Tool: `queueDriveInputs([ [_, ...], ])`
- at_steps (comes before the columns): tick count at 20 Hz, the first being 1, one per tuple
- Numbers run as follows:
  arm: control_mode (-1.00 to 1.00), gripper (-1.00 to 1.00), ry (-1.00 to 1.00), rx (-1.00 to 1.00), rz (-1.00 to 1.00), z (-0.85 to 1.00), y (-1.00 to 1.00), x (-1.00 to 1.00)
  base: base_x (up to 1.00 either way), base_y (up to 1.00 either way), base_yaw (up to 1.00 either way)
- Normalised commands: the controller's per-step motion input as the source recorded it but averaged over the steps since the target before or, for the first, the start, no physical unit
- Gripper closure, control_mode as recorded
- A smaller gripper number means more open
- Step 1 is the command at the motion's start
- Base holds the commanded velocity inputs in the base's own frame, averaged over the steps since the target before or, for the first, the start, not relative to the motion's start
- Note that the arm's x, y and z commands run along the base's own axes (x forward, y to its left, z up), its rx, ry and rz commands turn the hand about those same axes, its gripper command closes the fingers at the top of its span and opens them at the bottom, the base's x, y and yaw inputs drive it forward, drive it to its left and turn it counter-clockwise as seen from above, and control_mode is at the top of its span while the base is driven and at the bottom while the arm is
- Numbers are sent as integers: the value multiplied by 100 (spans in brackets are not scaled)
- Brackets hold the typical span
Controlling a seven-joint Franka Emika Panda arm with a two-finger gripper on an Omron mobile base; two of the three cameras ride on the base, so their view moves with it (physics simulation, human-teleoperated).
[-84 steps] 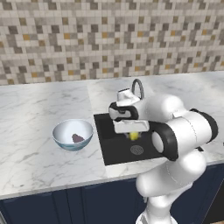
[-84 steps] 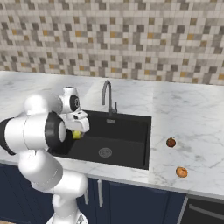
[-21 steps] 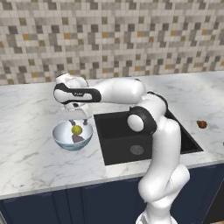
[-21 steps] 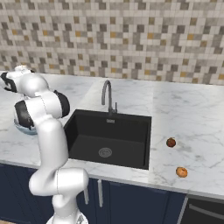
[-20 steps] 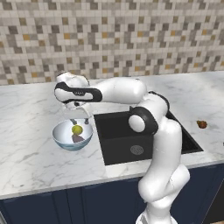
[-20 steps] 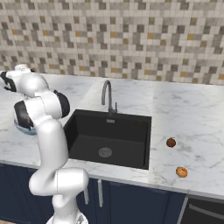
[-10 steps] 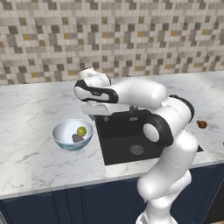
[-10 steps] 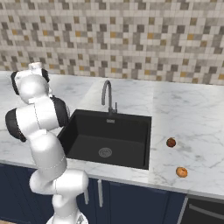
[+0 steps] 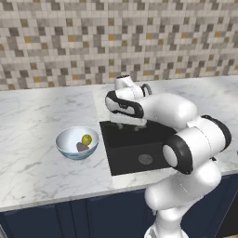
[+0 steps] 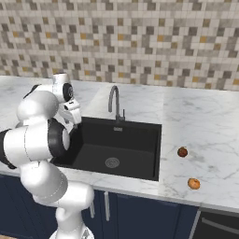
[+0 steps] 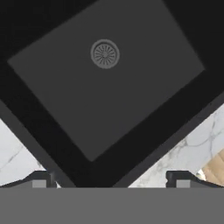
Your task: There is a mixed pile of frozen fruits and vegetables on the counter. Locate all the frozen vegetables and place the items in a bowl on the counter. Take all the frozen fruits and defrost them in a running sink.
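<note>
While the jaws (image 11: pixel 109 181) stand wide apart and hold nothing, they hang over the sink (image 11: pixel 105 92), looking down into it. In the hand view the two dark tips sit far apart at the bottom, with the black basin floor between and beyond them and the round grey drain (image 11: pixel 105 54) further out ahead. Pale bench (image 11: pixel 192 146) shows past the basin's rim on either side of the tips.

In the left base view the arm's hand is over the near-left part of the sink (image 9: pixel 135 148), and the bowl (image 9: pixel 77 142) sits on the bench (image 9: pixel 32 139) well off to the side of the jaws, apart from the basin's edge. Inside the bowl lie the yellow-green ball (image 9: pixel 86 139) and the purple-brown lump (image 9: pixel 82 147), just beside each other.

In the right base view the hand is at the sink's (image 10: pixel 116 149) left end, and the faucet (image 10: pixel 115 102) stands at the back rim, beyond the jaws. Far across the basin from them, on the bench (image 10: pixel 205 126) on its other side, rest two small pieces: a reddish-brown lump (image 10: pixel 182 151) and, nearer the front edge, an orange lump (image 10: pixel 193 183). The two lie near each other but apart, and neither touches the sink.
</note>
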Motion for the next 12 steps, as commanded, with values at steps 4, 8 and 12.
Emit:
queueDriveInputs([
  [4, -100, -100, -1, -1, 44, -7, -25, -5, 0, 0, 0],
  [8, -100, -100, 0, -1, 46, -8, -18, -5, 0, 0, 0],
  [12, -100, -100, -1, 6, 23, -6, -60, 12, 0, 0, 0],
])
